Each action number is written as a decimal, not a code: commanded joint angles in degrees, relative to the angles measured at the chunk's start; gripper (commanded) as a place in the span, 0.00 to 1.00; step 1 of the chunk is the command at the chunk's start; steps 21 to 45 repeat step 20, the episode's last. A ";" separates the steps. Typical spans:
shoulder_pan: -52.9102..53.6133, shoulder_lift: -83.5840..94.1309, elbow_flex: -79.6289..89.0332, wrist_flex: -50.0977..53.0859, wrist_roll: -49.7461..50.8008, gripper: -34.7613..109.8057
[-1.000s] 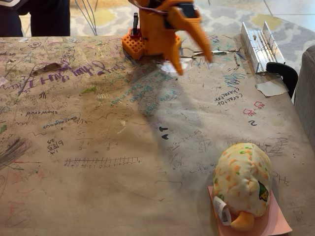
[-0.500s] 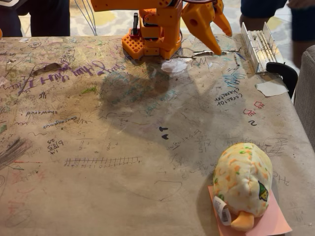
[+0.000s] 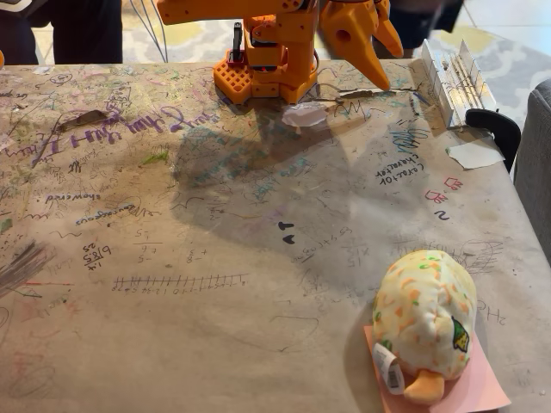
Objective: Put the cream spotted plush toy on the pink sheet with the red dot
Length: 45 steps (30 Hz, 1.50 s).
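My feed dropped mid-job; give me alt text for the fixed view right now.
The cream spotted plush toy sits on the pink sheet at the lower right of the scribbled brown table. The orange gripper hangs open near the arm's base at the far edge, well clear of the toy.

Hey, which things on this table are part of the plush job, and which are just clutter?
Job things:
cream spotted plush toy
pink sheet, under the toy
gripper

Lying about:
white paper scrap
metal rail
clear disc

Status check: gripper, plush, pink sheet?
Gripper open, empty, up by the arm base. Plush toy sitting on pink sheet. Nothing in the way.
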 commanded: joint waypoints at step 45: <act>25.49 0.18 -0.09 0.18 -0.62 0.42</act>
